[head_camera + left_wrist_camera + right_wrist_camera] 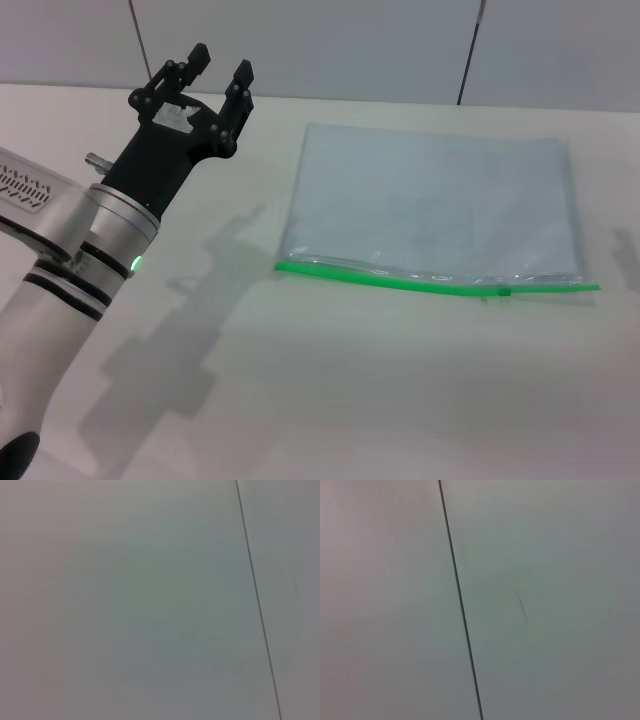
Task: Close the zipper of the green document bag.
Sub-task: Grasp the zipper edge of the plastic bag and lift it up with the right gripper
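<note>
The green document bag [435, 205] lies flat on the white table [320, 400], right of centre in the head view. Its pale translucent body reaches toward the back wall. The bright green zipper [400, 280] runs along the bag's near long edge, and its tiny dark slider [504, 292] sits right of the middle, well short of the right end. My left gripper [218, 68] is raised well to the left of the bag, open, with nothing between its black fingers. The right gripper is out of view. Both wrist views show only grey wall panels.
A grey panelled wall [330, 45] with thin dark seams [255, 590] [460, 600] stands behind the table. My left arm [70, 270] crosses the table's left side and casts a shadow on it.
</note>
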### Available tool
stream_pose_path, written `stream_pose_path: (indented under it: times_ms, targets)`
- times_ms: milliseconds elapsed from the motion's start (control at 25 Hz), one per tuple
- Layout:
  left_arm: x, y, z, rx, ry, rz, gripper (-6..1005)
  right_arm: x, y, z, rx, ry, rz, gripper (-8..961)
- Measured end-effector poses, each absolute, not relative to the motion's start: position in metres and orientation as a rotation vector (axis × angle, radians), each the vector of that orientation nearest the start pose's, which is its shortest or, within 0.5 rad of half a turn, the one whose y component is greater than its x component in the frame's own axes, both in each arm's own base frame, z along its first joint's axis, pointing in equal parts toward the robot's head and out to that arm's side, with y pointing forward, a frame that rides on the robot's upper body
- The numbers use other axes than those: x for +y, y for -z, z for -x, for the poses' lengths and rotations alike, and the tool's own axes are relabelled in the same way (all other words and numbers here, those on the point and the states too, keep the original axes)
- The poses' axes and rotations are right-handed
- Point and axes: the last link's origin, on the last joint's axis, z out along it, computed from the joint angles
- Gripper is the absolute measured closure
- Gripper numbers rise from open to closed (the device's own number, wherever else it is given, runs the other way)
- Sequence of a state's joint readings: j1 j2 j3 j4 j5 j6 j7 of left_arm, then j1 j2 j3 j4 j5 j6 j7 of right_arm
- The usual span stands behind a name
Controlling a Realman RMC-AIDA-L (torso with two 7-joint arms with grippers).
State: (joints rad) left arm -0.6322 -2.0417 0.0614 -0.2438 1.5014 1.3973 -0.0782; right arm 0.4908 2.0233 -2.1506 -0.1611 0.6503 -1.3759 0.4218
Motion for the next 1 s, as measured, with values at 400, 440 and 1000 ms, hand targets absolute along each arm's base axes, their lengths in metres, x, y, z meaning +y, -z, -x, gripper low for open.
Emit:
stream_pose_path:
  times_ms: [400,440,1000]
  targets:
    - [0.353,0.030,0.247,-0.266,0.940,1.758,491,0.349,-0.025,-0.290,0.460,-1.076,1.589,286]
    - [0.353,0.030,0.247,-0.266,0.938,1.759,491,0.349,-0.024,-0.290,0.456,-1.071,1.594,286]
    - [0.353,0.029,0.249,-0.269,0.933,1.755,490,0.317,0.000,-0.302,-0.041,-0.615,1.730,284]
